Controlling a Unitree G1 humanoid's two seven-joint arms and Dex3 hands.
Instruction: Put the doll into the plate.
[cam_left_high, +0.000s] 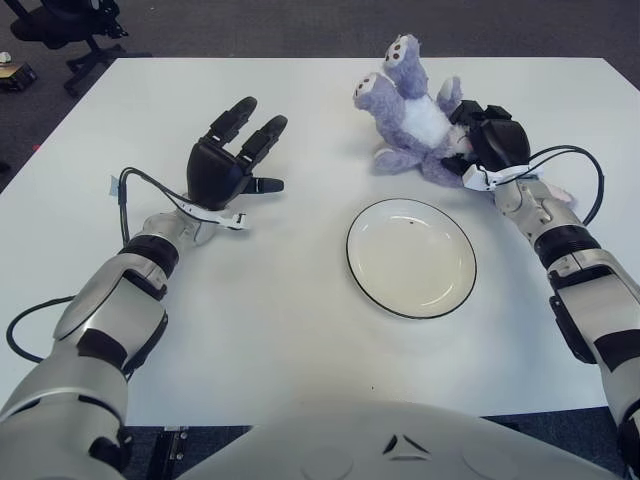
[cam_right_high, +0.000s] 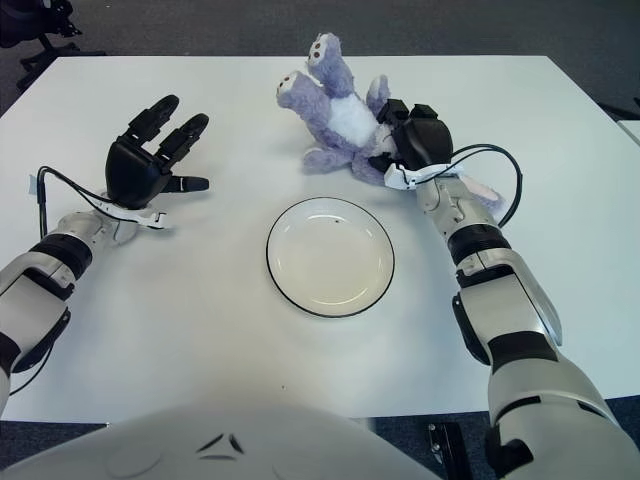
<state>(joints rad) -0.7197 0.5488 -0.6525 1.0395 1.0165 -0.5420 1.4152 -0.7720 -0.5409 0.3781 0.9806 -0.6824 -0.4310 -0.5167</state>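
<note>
A purple plush doll (cam_left_high: 412, 108) with a white belly lies on its back at the far right of the white table, legs pointing away from me. My right hand (cam_left_high: 487, 140) is curled around the doll's near side, fingers closed on its body. A white plate (cam_left_high: 411, 257) with a dark rim sits on the table in front of the doll, with nothing on it. My left hand (cam_left_high: 232, 158) hovers over the table's left half, fingers spread, holding nothing.
The white table (cam_left_high: 300, 330) fills most of the view. A black office chair (cam_left_high: 60, 25) stands on the floor beyond the far left corner. Cables trail from both wrists.
</note>
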